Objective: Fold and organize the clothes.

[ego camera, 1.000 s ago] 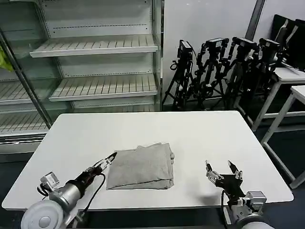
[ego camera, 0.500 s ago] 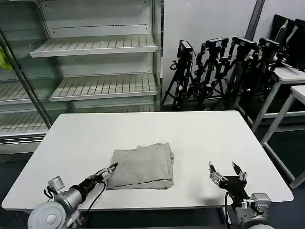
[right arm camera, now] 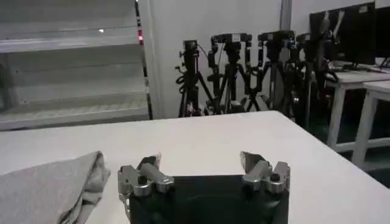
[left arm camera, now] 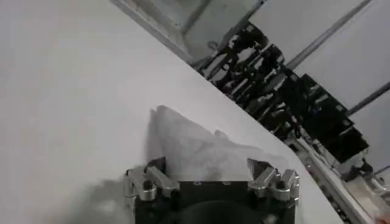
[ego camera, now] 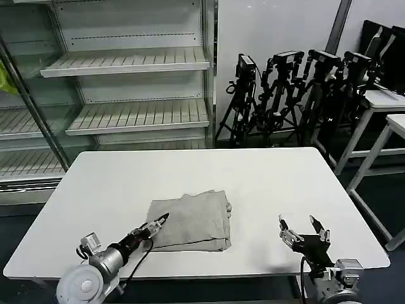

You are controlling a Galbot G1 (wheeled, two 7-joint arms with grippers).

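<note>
Head view had the grey T-shirt (ego camera: 190,221) lying folded into a rough rectangle on the white table (ego camera: 266,177), toward the near edge and a little left of the middle. Its right side looked bunched where the layers stacked up.

The left gripper (ego camera: 158,223) hung low at the shirt's near-left corner, its tips over the cloth edge; from the left wrist view its fingers stood spread, with the folded shirt (left arm camera: 201,149) just ahead between them and nothing pinched. The right gripper (ego camera: 304,228) sat well apart from the shirt, over bare tabletop near the front right, its two fingers splayed wide and empty.

Behind the table stood empty white shelving (ego camera: 126,88) on the left and a cluster of black tripods (ego camera: 291,95) against the wall.
</note>
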